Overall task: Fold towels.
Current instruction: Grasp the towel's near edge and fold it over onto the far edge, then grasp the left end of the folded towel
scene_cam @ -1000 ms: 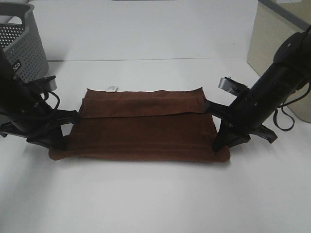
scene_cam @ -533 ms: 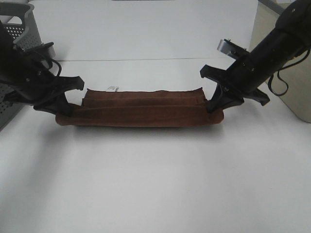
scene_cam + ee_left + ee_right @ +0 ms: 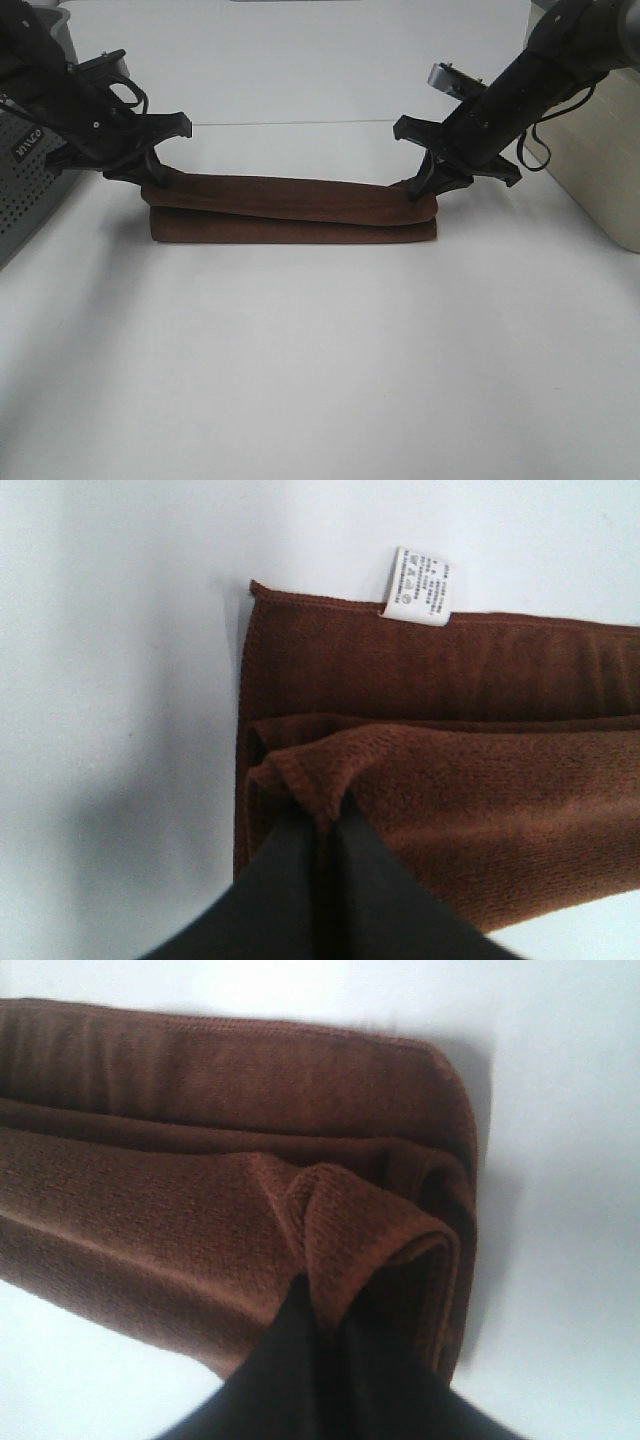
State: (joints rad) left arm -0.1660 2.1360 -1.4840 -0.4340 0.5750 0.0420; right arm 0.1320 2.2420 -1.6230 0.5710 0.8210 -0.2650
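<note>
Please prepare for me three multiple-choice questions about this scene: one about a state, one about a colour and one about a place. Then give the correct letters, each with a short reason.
1. The left gripper and the right gripper are:
A. both open above the towel
B. both shut on the towel's ends
C. both resting on the bare table

2. The towel's colour is:
A. grey
B. reddish-brown
C. white

3. The white tag sits:
A. on the hem at the end held by the left gripper
B. at the end held by the right gripper
C. in the towel's middle

Answers:
1 B: each wrist view shows fingers pinching a fold of cloth.
2 B: every view shows that colour.
3 A: the left wrist view shows the tag near that corner.
</note>
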